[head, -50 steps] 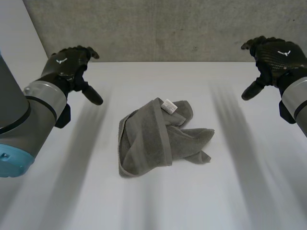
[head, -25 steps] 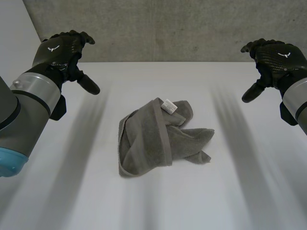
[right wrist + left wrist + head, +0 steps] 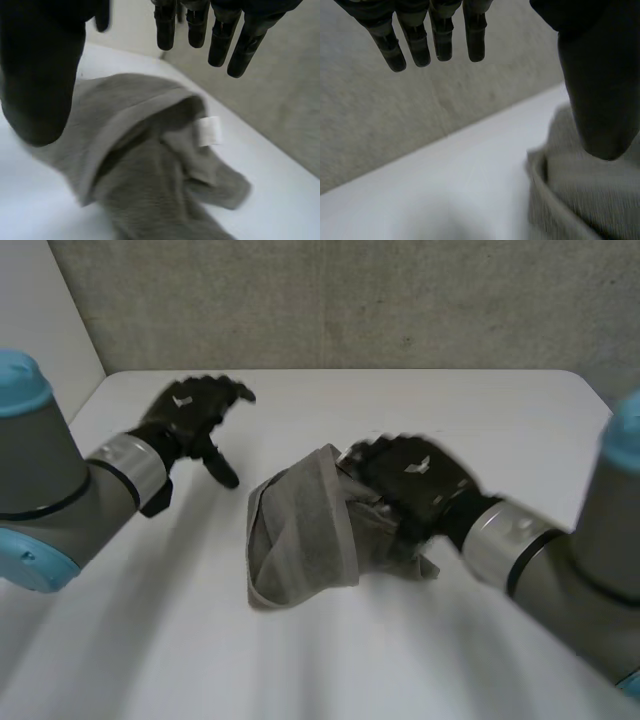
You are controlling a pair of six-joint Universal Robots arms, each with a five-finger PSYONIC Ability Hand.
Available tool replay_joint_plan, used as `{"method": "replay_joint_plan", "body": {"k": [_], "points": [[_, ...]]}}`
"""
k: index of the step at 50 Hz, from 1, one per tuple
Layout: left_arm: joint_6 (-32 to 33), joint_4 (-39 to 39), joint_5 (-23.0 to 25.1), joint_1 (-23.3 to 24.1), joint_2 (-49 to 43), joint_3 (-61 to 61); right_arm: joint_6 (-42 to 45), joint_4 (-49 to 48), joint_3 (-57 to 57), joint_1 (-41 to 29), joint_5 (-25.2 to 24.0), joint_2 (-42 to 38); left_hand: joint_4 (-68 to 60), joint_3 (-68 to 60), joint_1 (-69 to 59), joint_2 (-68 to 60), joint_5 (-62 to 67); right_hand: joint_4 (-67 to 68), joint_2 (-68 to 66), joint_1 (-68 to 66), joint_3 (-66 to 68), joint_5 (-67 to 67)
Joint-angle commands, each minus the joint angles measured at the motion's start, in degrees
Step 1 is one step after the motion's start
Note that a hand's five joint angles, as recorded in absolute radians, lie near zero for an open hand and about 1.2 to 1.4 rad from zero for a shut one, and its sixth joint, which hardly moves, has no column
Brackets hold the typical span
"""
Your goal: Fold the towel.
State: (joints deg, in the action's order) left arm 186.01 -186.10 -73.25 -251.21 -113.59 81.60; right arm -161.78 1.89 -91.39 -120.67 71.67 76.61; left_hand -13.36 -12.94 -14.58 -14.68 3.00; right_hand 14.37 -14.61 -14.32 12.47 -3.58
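Beneath the crumpled grey terry towel (image 3: pixel 300 540), one smooth, flat white table (image 3: pixel 330 670) with rounded far corners. Behind the towel, past the table's far edge, one rough grey concrete wall (image 3: pixel 350 300), speckled and matte.

Two robot arms, both thick grey cylinders with light-blue caps and a silvery band at the wrist. Left arm (image 3: pixel 50 490) to the towel's left. Right arm (image 3: pixel 580 560) to the towel's right, reaching in toward it.

One towel only, lying about the table's middle, bunched into a loose heap. A broad flat-woven hem band folded over along its left side, soft looped pile elsewhere, a rumpled tail trailing out on the right.

Two black hands, each with a small white mark on its back. Left hand (image 3: pixel 190 415) just left of the towel's far corner, apart from the cloth, fingers (image 3: pixel 437 35) straight and a little spread, thumb held wide, nothing in its hold. Right hand (image 3: pixel 410 480) over the towel's right half, palm down, fingers (image 3: pixel 220 30) straight and fanned beyond the far fold, thumb wide apart near the hem band, nothing pinched or wrapped. Contact between palm and cloth: cannot tell.

One small white rectangular label (image 3: pixel 209 131), stitched to the towel's far fold, just short of the right hand's fingertips.
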Motion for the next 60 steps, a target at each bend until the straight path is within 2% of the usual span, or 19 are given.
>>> {"method": "replay_joint_plan", "body": {"k": [1, 5, 12, 14, 15, 17, 18, 19, 23, 31, 39, 41, 44, 48, 49, 50, 51, 52, 60], "points": [[13.7, 0.2, 1.9, -0.8, -6.2, 0.5, 3.5, -9.9, -3.5, -4.2, 0.8, -6.3, 3.4, 2.9, 2.9, 2.9, -1.3, -4.4, 4.6, 4.3, -2.5, 3.6], [17.3, 0.2, 1.7, -0.9, -8.3, 0.3, 3.9, -20.9, -4.2, -6.0, 2.0, -10.9, 3.4, 2.9, 3.0, 3.1, -1.4, -4.4, 4.6, 4.3, -2.5, 3.6], [17.0, 0.0, 1.6, -0.8, -8.5, 0.7, 6.0, -29.0, -3.5, -6.2, 5.2, -15.4, 3.4, 2.9, 3.5, 3.6, -1.9, -4.4, 1.3, 1.0, -2.5, 0.3], [17.0, 0.0, 1.5, -0.5, -8.5, 0.8, 8.3, -31.1, -3.4, -6.2, 7.0, -18.0, 3.4, 2.9, 3.5, 3.6, -1.9, -4.4, -17.5, -17.8, -2.5, -18.6], [17.0, 0.0, 1.4, -0.2, -8.5, 0.8, 8.3, -31.2, -3.4, -6.2, 7.0, -18.0, 3.4, 2.9, 3.5, 3.6, -1.9, -4.4, -17.7, -18.0, -2.5, -18.7], [16.9, 0.0, 1.4, -0.1, -8.4, 0.8, 9.2, -31.4, -3.4, -6.2, 7.2, -19.1, 3.4, 2.9, 3.5, 3.6, -1.9, -4.4, -46.6, -46.9, -2.5, -47.7], [16.9, 0.0, 1.4, 0.1, -8.3, 0.8, 9.2, -31.4, -3.4, -6.2, 7.2, -19.1, 3.4, 2.9, 3.5, 3.6, -1.9, -4.4, -46.8, -47.1, -2.5, -47.8], [16.9, 0.0, 1.4, 0.1, -8.3, 0.8, 9.2, -31.4, -3.4, -6.2, 7.0, -19.0, 3.4, 2.9, 3.5, 3.6, -1.9, -4.4, -63.9, -64.2, -2.5, -65.0], [16.4, 0.0, 1.4, 0.5, -8.3, 1.0, 8.4, -31.7, -3.7, -5.8, 6.6, -17.6, 3.4, 2.9, 3.5, 3.6, -1.9, -4.4, -65.4, -65.7, -2.5, -66.4], [14.3, 0.0, 1.4, 0.7, -7.6, 1.3, 3.3, -27.3, -4.2, -1.1, 4.0, -2.7, 3.4, 2.9, 3.5, 3.6, -1.9, -4.4, -65.4, -65.7, -2.5, -66.4], [14.1, 0.1, 1.2, 0.7, -5.9, 1.4, 0.6, -12.9, -5.9, 16.1, -9.4, 7.8, 3.4, 2.9, 3.5, 3.6, -1.9, -4.4, -65.4, -65.7, -2.5, -66.4], [13.9, 0.1, 1.2, 0.8, -5.4, 1.5, 2.8, -7.5, -7.5, 24.7, -15.5, 9.7, 3.4, 2.9, 3.5, 3.6, -1.9, -4.4, -65.4, -65.7, -2.5, -66.4], [13.0, 0.2, 1.2, 1.4, -4.8, 1.5, 6.8, -2.9, -8.9, 34.3, -20.1, 10.5, 3.4, 2.9, 3.5, 3.6, -1.9, -4.4, -65.4, -65.7, -2.5, -66.4], [11.0, 0.1, 1.4, 3.4, -4.2, 1.2, 11.2, 1.5, -8.9, 41.0, -22.5, 10.5, 3.4, 2.9, 3.5, 3.6, -1.9, -4.4, -65.4, -65.7, -2.5, -66.4], [11.0, 0.1, 1.4, 3.4, -4.2, 1.2, 13.4, 3.7, -8.6, 42.5, -22.7, 10.3, 3.4, 2.9, 3.5, 3.6, -1.9, -4.4, -63.1, -63.4, -2.5, -64.1], [10.3, 0.0, 1.4, 4.1, -4.1, 1.0, 15.6, 6.3, -8.5, 43.1, -22.6, 10.2, 3.4, 2.9, 3.5, 3.6, -1.9, -4.4, -31.8, -32.1, -2.5, -32.8], [10.0, -0.1, 1.4, 5.1, -4.1, 0.7, 15.6, 6.3, -8.5, 43.1, -22.6, 10.2, 3.4, 2.9, 3.5, 3.6, -1.9, -4.4, -31.5, -31.8, -2.5, -32.5], [10.0, -0.1, 1.4, 5.1, -4.1, 0.7, 17.7, 8.8, -8.3, 43.3, -22.5, 10.4, 3.4, 2.9, 3.5, 3.6, -1.9, -4.4, -3.7, -3.9, -2.5, -4.7], [9.4, -0.9, 1.6, 10.3, -5.0, -1.6, 16.9, 13.8, -7.8, 40.6, -22.9, 12.4, 3.4, 2.9, 3.5, 3.6, -1.9, -4.4, 4.6, 4.3, -2.5, 3.6]]}}
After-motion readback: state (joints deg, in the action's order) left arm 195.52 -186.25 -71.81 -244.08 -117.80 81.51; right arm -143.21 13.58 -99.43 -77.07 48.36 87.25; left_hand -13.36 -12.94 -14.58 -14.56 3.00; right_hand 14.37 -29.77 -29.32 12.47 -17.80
